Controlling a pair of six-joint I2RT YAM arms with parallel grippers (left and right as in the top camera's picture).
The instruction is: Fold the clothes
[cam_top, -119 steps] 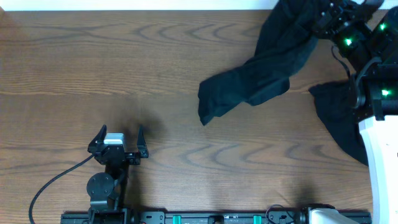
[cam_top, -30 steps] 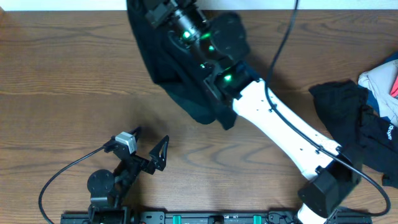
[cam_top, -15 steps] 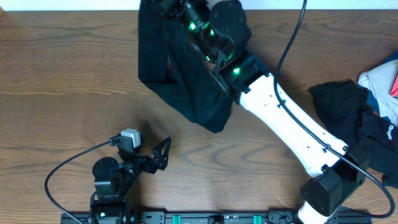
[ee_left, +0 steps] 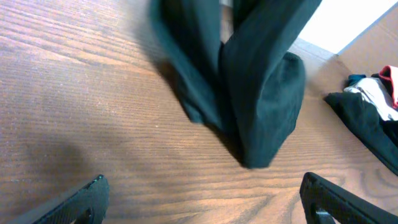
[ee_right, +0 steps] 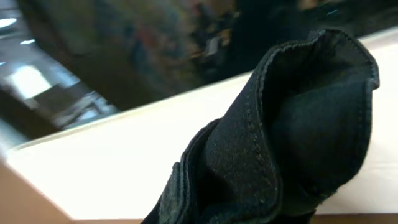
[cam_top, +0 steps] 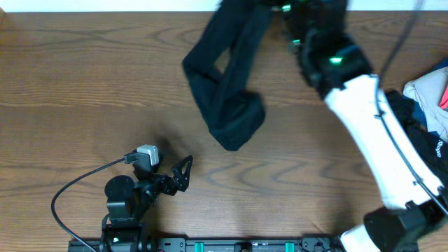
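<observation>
A black garment (cam_top: 227,84) hangs in a long bunch from my right gripper (cam_top: 274,7) at the table's far edge. Its lower end rests on the wood near the middle. In the right wrist view the same black fabric (ee_right: 298,143) is bunched up and hides the fingers, which are shut on it. My left gripper (cam_top: 175,178) stands wide open near the front left, with nothing between its fingers (ee_left: 81,199). In the left wrist view the hanging garment (ee_left: 261,93) is ahead of it, apart from the fingers. More clothes (cam_top: 409,133) lie piled at the right edge.
The pile at the right holds black pieces and a whitish one with pink and blue (cam_top: 428,87); it also shows in the left wrist view (ee_left: 373,112). My white right arm (cam_top: 378,126) slants across the table's right half. A black cable (cam_top: 77,192) loops at the front left.
My right arm has swung to the right, carrying the garment's top from the far left-centre towards the far centre-right; the fabric now hangs narrower. The left gripper turned clearly and moved a little lower and to the side, then stayed put.
</observation>
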